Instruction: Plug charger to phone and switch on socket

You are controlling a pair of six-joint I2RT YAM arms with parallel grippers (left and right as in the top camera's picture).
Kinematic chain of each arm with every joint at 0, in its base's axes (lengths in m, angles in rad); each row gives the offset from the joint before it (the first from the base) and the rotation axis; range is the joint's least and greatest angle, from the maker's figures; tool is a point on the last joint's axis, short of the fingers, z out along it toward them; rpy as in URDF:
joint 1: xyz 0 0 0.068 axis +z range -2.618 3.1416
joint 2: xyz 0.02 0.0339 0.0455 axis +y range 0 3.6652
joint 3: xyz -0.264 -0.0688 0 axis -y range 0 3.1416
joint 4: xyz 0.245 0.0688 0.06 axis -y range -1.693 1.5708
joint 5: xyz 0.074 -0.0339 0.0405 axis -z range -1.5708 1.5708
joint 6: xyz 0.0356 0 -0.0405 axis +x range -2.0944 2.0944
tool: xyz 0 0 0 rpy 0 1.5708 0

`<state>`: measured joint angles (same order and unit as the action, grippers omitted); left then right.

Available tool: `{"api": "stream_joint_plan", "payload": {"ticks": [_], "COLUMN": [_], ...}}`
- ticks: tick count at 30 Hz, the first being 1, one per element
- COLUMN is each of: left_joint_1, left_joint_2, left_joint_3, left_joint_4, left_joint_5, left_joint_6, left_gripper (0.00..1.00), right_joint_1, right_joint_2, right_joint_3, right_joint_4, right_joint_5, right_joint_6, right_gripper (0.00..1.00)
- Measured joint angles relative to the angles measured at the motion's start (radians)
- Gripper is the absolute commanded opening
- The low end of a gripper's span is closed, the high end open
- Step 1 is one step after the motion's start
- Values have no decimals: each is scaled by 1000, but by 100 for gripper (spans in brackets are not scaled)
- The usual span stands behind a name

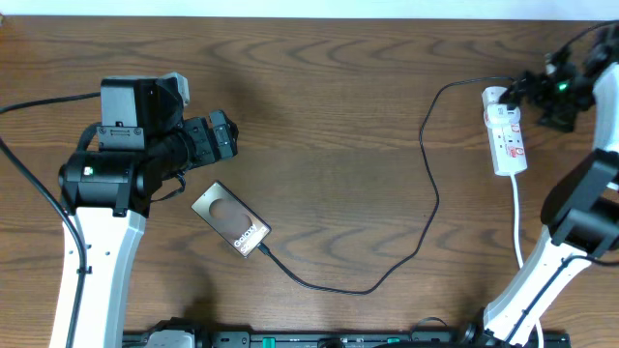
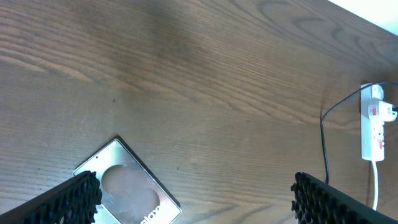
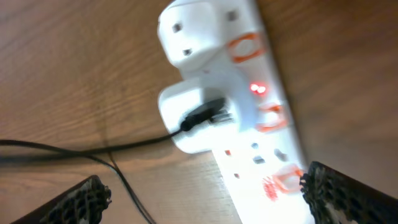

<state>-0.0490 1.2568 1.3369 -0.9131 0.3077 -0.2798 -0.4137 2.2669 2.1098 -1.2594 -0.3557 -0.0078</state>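
Observation:
The silver phone (image 1: 230, 220) lies flat and slanted on the wooden table, and the charger's thin black cable (image 1: 426, 227) meets its lower right end. From there the cable loops right and up to a white adapter (image 3: 193, 118) plugged into the white socket (image 1: 508, 130). A small red light (image 3: 258, 88) glows on the socket (image 3: 261, 162). My left gripper (image 1: 228, 135) hangs open high above and behind the phone (image 2: 127, 186), holding nothing. Over the socket's far end, my right gripper (image 1: 527, 89) is also open and empty.
The socket's white lead (image 1: 517, 217) runs down toward the right arm's base. In the left wrist view the socket (image 2: 373, 121) and the black cable (image 2: 324, 143) show far off at the right. Bare wood lies between phone and socket.

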Motion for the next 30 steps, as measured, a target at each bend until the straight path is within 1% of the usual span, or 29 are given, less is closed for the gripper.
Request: {"api": "stream_joint_plan", "payload": {"ticks": [4, 7, 11, 15, 20, 30], "left_joint_1": [0, 0, 0, 0, 0, 0], "left_joint_2": [0, 0, 0, 0, 0, 0], "left_joint_3": [0, 0, 0, 0, 0, 0], "left_joint_4": [-1, -3, -3, -4, -4, -4], "left_joint_5": [0, 0, 0, 0, 0, 0], "left_joint_6": [0, 0, 0, 0, 0, 0], "left_gripper": [97, 97, 97, 97, 97, 97], "right_joint_1": [-14, -10, 3, 20, 20, 20], "right_joint_2": [-98, -226, -449, -592, -640, -646], "right_joint_3": [72, 89, 111, 121, 121, 121], "right_joint_4": [-76, -132, -188, -244, -266, -266], "right_joint_5": [76, 104, 124, 126, 129, 129], "right_joint_6": [47, 87, 130, 142, 146, 150], "right_gripper": [99, 99, 99, 99, 99, 99]}}
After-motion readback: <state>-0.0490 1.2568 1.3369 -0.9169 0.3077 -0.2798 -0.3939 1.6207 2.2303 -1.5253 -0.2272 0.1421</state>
